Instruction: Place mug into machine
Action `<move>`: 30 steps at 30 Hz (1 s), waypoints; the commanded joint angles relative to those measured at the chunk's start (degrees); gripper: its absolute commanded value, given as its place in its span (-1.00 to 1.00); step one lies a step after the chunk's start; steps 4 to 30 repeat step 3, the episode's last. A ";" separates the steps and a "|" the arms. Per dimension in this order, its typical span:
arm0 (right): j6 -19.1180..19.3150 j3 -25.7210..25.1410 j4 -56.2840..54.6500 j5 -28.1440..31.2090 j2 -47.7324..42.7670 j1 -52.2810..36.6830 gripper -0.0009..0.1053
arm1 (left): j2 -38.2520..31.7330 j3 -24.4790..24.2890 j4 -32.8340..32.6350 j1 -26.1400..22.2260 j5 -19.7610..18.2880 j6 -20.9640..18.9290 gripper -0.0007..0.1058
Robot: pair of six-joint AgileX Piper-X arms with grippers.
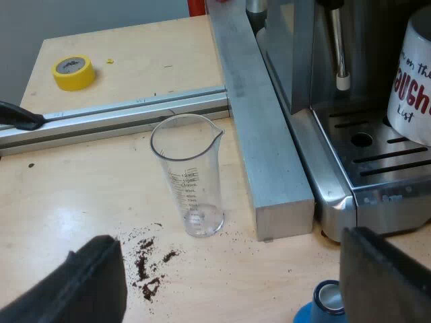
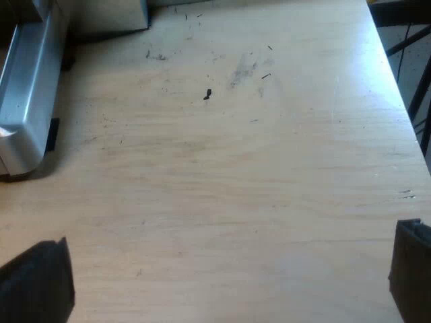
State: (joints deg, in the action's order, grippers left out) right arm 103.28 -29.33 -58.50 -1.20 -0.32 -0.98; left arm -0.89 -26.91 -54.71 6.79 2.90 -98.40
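A white mug [image 1: 412, 87] with red and black lettering stands on the drip tray [image 1: 377, 145] of the espresso machine [image 1: 316, 54], beside the steam wand [image 1: 339, 47]. My left gripper [image 1: 236, 282] hovers open over the wooden table, short of an empty measuring glass [image 1: 188, 176] that stands upright beside the metal beam. My right gripper [image 2: 229, 279] is open above bare wooden tabletop [image 2: 229, 168], with nothing between its fingers. A corner of the machine's base [image 2: 27, 101] lies ahead of it.
A thick metal beam [image 1: 259, 128] runs between the glass and the machine, and a metal rail [image 1: 114, 114] crosses behind the glass. A yellow tape roll [image 1: 74, 72] lies beyond the rail. Spilled coffee grounds [image 1: 149, 266] lie near the glass. A blue tamper [image 1: 323, 306] sits by my left gripper's right finger.
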 commanded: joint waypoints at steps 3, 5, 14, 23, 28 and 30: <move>0.21 -0.38 0.47 -0.29 -2.62 0.00 0.84 | -7.89 0.03 1.26 0.15 -0.18 -0.14 0.28; 0.21 -0.38 0.47 -0.29 -2.62 0.00 0.84 | -7.89 0.03 1.26 0.15 -0.18 -0.14 0.28; 0.21 -0.38 0.47 -0.29 -2.62 0.00 0.84 | -7.89 0.03 1.26 0.15 -0.18 -0.14 0.28; 0.21 -0.38 0.47 -0.29 -2.62 0.00 0.84 | -7.89 0.03 1.26 0.15 -0.18 -0.14 0.28; 0.21 -0.38 0.47 -0.29 -2.62 0.00 0.84 | -7.89 0.03 1.26 0.15 -0.18 -0.14 0.28; 0.21 -0.38 0.47 -0.29 -2.62 0.00 0.84 | -7.89 0.03 1.26 0.15 -0.18 -0.14 0.28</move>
